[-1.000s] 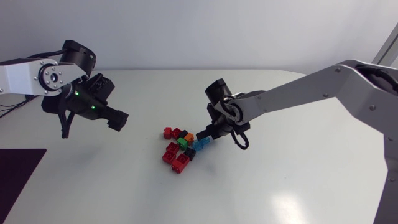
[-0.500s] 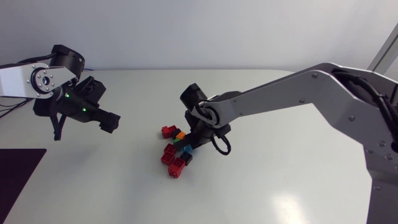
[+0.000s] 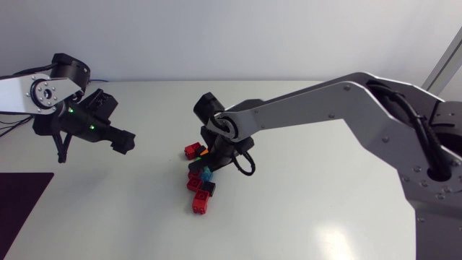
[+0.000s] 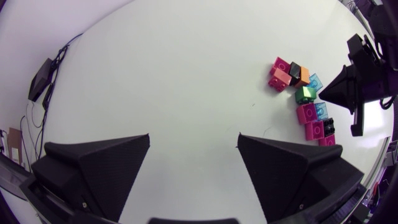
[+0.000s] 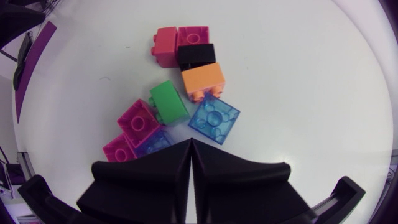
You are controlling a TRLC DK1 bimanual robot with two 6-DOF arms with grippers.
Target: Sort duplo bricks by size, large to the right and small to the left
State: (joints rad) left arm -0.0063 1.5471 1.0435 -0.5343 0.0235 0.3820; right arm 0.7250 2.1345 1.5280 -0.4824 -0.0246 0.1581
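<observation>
Left claw (image 4: 194, 138) gapes wide over the bench (image 3: 325, 202), while right claw (image 5: 191, 144) sits pinched closed on nothing, close to one green brick (image 5: 169, 102), one orange brick (image 5: 202, 79) and two blue bricks (image 5: 214, 118) (image 5: 155, 142).

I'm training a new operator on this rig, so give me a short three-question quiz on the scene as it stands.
1. True or false: the left pincer is open and holds nothing.
2. In the right wrist view, which brick sits against the black brick on its side nearer the right pincer? A green; B orange; C blue.
3. Fill in: the right pincer is ___, with no brick in it.
Key: 1 true; 2 B; 3 shut.
</observation>
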